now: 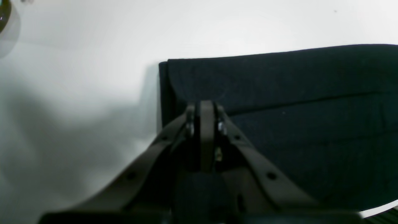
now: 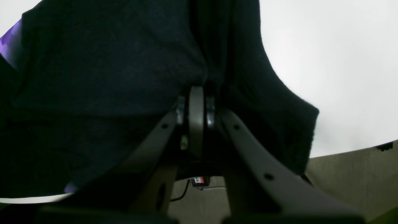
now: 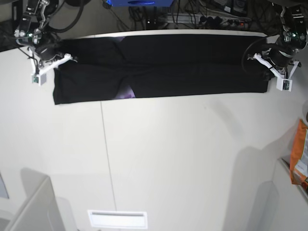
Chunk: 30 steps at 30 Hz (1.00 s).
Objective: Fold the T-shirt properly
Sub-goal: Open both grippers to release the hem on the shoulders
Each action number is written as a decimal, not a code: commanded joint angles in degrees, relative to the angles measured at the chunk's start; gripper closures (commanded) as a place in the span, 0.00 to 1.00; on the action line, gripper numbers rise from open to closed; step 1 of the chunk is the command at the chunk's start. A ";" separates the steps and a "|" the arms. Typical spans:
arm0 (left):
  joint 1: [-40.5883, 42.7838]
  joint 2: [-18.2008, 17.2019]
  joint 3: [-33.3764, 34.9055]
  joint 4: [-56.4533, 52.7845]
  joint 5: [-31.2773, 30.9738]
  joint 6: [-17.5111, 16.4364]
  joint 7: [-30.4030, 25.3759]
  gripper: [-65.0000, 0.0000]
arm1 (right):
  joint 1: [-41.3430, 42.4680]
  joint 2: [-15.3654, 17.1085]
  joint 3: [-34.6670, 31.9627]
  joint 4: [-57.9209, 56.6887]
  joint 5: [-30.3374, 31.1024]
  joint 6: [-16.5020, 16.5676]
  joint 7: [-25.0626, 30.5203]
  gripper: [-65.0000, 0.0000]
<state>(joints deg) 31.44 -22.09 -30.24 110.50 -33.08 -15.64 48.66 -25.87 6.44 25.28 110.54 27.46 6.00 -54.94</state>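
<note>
**Both grippers hover over the ends of a long black band**

The T-shirt [image 3: 159, 67] lies at the 12 o'clock edge of the white table [image 3: 168, 159], folded into a long dark strip that runs from 9 to 3 o'clock across the base view. Its plain black side faces up. A small patch of purple print [image 3: 126, 94] peeks out along the near hem, left of centre.

The left gripper [image 1: 206, 104] sits at the strip's 3 o'clock end in the base view. In its wrist view the fingers are pressed together over the cloth, near a squared corner where folded layers stack neatly against the table. The cloth lies flat there, with one straight fold line crossing it.

The right gripper [image 2: 196, 90] is at the 9 o'clock end in the base view. Its fingers are pressed together above the shirt, and the cloth lies below them in loose folds. A sliver of purple shows at the 9 o'clock edge of that wrist view.

An orange bag [image 3: 299, 154] sits at 3 o'clock, well apart from the shirt.
</note>
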 commanded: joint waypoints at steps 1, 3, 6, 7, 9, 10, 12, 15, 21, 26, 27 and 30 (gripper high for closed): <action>0.16 -0.81 -0.66 0.84 -0.19 0.03 -1.06 1.00 | -0.11 0.55 0.44 1.06 0.36 0.11 0.83 0.93; 0.16 -0.81 -0.66 0.84 -0.19 0.03 -1.06 1.00 | -0.11 0.55 0.52 1.06 0.36 0.11 1.00 0.72; 0.16 -0.81 -0.66 0.84 -0.19 0.12 -1.06 0.76 | -0.20 0.20 3.16 1.33 0.36 0.11 1.18 0.62; 0.16 -0.81 -0.75 0.93 -0.19 0.12 -1.06 0.65 | -0.20 0.20 3.95 1.33 0.36 0.11 1.18 0.63; 0.60 -0.64 -2.60 1.11 -0.46 0.12 -1.06 0.39 | -0.11 0.20 5.54 1.59 0.36 0.11 1.27 0.64; 1.13 -0.29 -3.91 1.28 -0.55 0.12 -1.15 0.31 | -0.11 0.20 5.89 2.03 0.36 0.11 1.27 0.64; 1.31 1.56 -6.11 1.46 -0.63 0.12 -1.15 0.17 | 0.07 0.64 5.36 2.65 0.45 0.20 1.27 0.65; 1.22 3.76 -7.52 1.81 -0.63 0.12 -1.32 0.15 | 1.03 0.55 4.74 3.17 0.45 1.25 1.27 0.65; 0.16 7.80 -7.52 1.19 -0.55 0.12 -1.32 0.63 | 3.76 0.20 0.44 2.56 0.36 9.78 1.27 1.00; -2.83 10.35 -7.52 -2.23 -0.19 0.12 -1.41 1.00 | 5.60 0.11 -0.35 -0.87 0.27 9.69 1.27 1.00; -3.35 10.61 -7.43 -3.46 -0.19 0.12 -1.41 1.00 | 5.78 0.11 -0.35 -1.66 0.27 9.25 1.27 1.00; -5.64 11.32 -7.34 -8.74 -0.19 0.12 -1.41 1.00 | 6.57 0.46 -0.35 -5.44 0.27 6.44 1.27 1.00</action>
<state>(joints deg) 25.65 -10.33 -37.32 100.79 -32.71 -15.29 48.07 -19.40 6.24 24.62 104.29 27.35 12.47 -54.33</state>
